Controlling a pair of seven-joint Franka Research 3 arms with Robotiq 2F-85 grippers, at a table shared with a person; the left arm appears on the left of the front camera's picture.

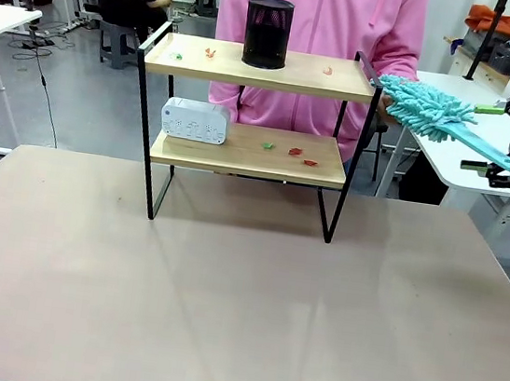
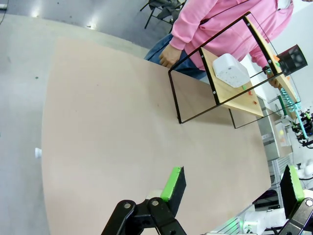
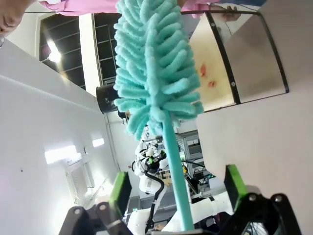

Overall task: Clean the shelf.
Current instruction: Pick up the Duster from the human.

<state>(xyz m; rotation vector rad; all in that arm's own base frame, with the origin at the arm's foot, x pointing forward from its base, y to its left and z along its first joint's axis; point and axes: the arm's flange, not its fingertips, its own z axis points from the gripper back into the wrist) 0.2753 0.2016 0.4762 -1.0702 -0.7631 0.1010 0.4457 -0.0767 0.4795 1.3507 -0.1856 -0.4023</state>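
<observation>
Right wrist view: right gripper (image 3: 177,185) jaws apart, the teal duster (image 3: 156,73) handle between the pads, clear of both. Its head sits just beside the shelf (image 1: 298,80) top right rail. Left gripper (image 2: 233,178) released, empty, above bare table (image 1: 242,292). Shelf stands at the table's far middle.

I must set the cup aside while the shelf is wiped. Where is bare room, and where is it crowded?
The table in front of the shelf is bare. On the top board, free strips lie either side of the black mesh cup, dotted with scraps. The lower board is crowded at its left by the white device; more scraps lie right of it.
</observation>
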